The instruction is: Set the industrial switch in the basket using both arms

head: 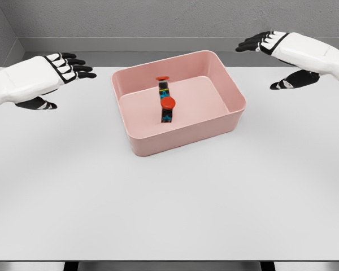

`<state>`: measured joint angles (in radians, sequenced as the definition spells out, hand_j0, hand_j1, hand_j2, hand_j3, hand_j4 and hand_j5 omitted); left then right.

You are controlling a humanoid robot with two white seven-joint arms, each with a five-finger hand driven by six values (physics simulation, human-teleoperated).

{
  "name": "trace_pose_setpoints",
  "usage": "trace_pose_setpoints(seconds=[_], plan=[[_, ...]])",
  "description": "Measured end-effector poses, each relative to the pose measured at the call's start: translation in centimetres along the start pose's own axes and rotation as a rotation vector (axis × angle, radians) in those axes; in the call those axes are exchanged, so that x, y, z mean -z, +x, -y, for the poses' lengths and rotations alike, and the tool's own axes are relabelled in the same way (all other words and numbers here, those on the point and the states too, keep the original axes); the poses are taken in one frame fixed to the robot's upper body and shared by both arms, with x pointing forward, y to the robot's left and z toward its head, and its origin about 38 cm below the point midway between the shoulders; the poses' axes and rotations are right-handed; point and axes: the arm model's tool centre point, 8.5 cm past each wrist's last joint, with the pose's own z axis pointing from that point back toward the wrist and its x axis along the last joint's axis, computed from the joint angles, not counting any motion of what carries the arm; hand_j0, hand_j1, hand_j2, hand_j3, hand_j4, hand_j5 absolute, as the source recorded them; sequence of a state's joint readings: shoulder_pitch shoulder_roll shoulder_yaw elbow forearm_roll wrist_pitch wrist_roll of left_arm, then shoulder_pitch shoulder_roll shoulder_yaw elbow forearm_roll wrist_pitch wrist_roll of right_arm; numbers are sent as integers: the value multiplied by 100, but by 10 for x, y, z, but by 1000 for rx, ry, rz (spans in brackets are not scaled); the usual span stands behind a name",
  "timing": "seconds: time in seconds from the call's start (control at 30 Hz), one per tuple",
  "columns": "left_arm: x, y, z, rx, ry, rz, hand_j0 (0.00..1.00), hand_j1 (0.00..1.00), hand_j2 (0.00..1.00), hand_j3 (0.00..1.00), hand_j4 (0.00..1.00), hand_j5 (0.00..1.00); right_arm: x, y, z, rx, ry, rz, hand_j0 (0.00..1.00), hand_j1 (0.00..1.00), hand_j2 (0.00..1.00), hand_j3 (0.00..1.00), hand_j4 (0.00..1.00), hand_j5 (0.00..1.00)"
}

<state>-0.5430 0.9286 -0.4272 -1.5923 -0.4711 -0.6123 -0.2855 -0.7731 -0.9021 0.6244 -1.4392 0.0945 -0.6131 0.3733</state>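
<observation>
Pink plastic walls of the basket (181,135) surround the switch (166,101), which lies on the floor inside, a slim dark body with a red button on its side and a red cap at its far end. It touches neither hand; both sit well outside the rim, so the placing looks done to me. The left hand (42,82) hovers above the table (169,209) with fingers (79,69) extended and slightly spread, thumb hanging below, holding nothing — the switch lies well off beyond those fingertips. The right hand (285,56) mirrors it on the other side, fingers loosely parted and empty, with the basket between the two sets of fingertips. Such a wide, open pose suits a release — clear of the walls, nothing to snag.
</observation>
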Motion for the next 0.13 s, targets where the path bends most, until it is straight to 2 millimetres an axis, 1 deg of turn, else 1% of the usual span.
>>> trace_pose_setpoints(seconds=[0.13], plan=[[0,-1,2,-10,-2,-1,100,100,100,100,100,100,-6,-2,-2,1,12,-12,100,100,100,100,100,100]])
